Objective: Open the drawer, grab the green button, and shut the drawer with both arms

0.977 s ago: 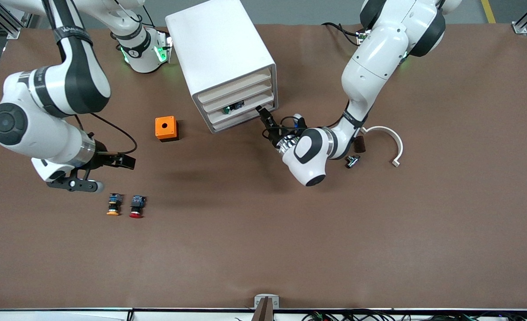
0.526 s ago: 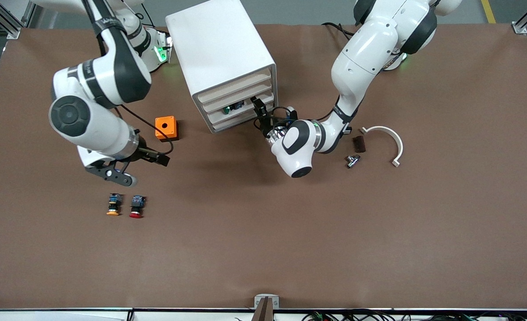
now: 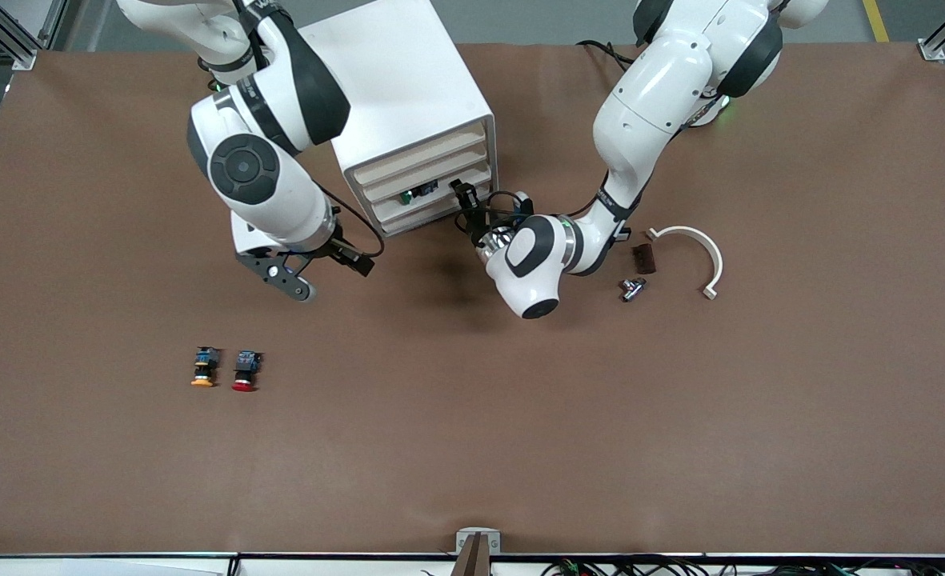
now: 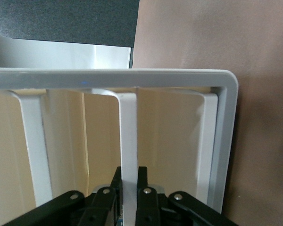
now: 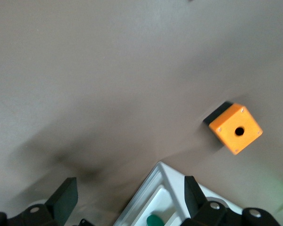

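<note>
Cabinet (image 3: 396, 104): white box sitting near the robots' bases, its four stacked trays facing the front camera.

Drawer (image 3: 432, 192): third tray from the top, still closed, with its white lip (image 4: 128, 136) running between the left gripper's fingers in the left wrist view.

Button (image 3: 406, 198): green cap, lying in that drawer toward the right arm's end of it; the cap (image 5: 154, 220) is also peeking into the right wrist view.

Left gripper (image 3: 464, 202): reaching in at the drawer front, its fingers (image 4: 142, 181) pinching the lip from both sides.

Right gripper (image 3: 324, 272): hanging over bare table just in front of the cabinet's corner at the right arm's end, fingers (image 5: 66, 197) spread wide and holding nothing.

Orange box (image 5: 236, 128): lying on the table beside the cabinet, hidden under the right arm in the front view.

Orange-capped button (image 3: 203, 367) and red-capped button (image 3: 244, 370): lying side by side, nearer the front camera, well apart from the cabinet.

White curved piece (image 3: 692, 254), dark block (image 3: 644, 258), small metal part (image 3: 630, 288): lying together toward the left arm's end.
</note>
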Controlling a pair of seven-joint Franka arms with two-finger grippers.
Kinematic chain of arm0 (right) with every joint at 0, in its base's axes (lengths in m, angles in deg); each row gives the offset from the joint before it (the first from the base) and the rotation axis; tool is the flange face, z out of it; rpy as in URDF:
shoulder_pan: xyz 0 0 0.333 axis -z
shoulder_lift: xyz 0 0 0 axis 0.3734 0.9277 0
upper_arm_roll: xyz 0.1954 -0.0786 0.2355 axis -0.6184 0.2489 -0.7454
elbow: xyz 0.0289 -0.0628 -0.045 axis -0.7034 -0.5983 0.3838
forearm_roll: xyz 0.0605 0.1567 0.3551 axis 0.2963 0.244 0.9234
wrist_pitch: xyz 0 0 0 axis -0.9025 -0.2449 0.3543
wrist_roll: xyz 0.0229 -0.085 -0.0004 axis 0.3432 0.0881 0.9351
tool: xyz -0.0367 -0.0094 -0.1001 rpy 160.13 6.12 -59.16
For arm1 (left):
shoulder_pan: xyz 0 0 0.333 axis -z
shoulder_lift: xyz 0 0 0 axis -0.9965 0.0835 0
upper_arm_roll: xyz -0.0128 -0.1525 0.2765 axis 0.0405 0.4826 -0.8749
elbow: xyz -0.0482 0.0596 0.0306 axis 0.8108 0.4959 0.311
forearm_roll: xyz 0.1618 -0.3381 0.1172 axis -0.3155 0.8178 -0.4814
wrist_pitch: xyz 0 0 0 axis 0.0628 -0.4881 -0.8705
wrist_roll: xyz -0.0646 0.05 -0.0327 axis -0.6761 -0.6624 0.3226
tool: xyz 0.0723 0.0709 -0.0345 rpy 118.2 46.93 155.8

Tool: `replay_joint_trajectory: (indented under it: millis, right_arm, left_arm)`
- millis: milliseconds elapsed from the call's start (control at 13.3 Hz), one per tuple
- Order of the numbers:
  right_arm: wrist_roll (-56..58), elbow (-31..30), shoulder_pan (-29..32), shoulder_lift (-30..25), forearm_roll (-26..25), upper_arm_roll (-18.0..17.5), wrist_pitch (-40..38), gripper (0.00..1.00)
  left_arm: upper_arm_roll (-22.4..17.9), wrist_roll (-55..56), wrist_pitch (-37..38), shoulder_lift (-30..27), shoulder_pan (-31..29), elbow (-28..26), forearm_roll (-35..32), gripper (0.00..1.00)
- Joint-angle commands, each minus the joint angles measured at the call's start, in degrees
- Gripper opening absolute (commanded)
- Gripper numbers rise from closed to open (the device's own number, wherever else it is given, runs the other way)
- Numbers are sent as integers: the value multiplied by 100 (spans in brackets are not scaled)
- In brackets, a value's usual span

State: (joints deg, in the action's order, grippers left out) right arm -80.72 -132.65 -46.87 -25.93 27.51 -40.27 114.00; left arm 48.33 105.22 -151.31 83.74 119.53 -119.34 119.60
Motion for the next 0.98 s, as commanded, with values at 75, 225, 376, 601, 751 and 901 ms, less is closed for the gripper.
replay_joint_trajectory:
  millis: [75, 225, 376, 601, 751, 901]
  right_arm:
    - [-1057, 6, -396, 204, 140, 37, 319, 100]
    - [-1601, -2, -651, 345, 140, 46, 530, 100]
    - [-1902, -90, -810, 415, 140, 46, 776, 100]
    - [-2298, -301, -1047, 486, 131, 46, 1233, 100]
    - [-2596, -310, -1161, 565, 131, 46, 1427, 100]
    - [-2773, -511, -1267, 565, 123, 46, 1742, 100]
  left_arm:
    - [-98, -52, 76, 42, -153, 128, 3, 3]
    - [-134, -61, 58, 34, -364, 155, 11, 3]
    - [-204, -252, -29, 42, -575, 207, 20, 4]
    - [-484, -754, -108, 51, -620, 295, 20, 8]
    - [-503, -904, -318, 51, -646, 322, 20, 10]
    - [-503, -1062, -416, 51, -725, 330, 29, 19]
